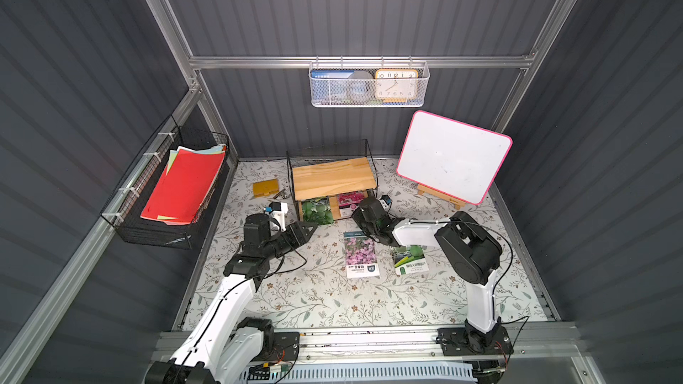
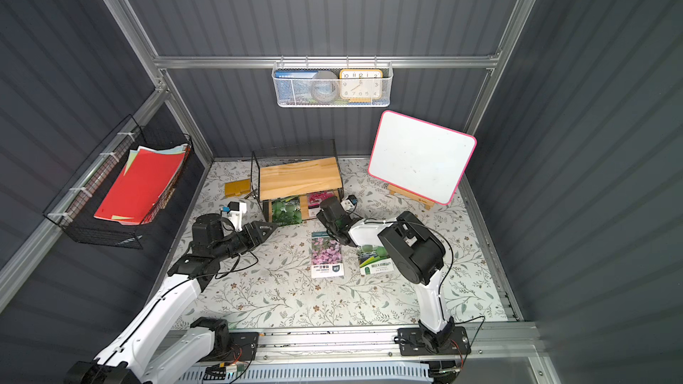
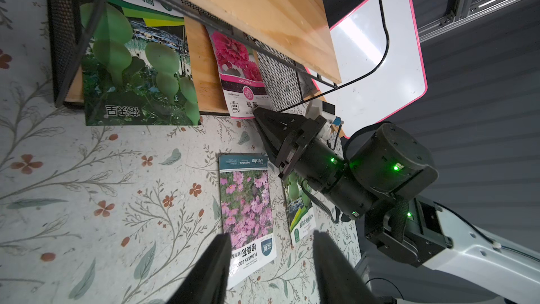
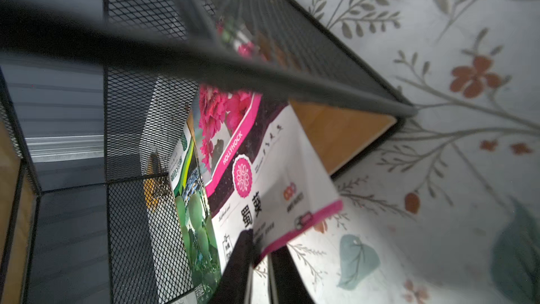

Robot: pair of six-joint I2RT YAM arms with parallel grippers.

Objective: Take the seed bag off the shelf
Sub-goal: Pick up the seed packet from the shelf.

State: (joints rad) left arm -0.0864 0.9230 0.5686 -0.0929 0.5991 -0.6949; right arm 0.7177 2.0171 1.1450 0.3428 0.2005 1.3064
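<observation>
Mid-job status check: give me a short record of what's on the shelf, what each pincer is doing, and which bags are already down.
shelf lower board: gourd bag, hollyhock bag, both overhanging the front
right pincer: shut on hollyhock bag's front corner
left pincer: open, empty, beside the shelf
on table: pink flower bag and green bag lying flat, the green bag partly under right arm

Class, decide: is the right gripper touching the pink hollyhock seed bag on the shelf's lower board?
Touching. The right wrist view shows the hollyhock seed bag with its pink-edged end pinched between the fingers of the right gripper.
</observation>
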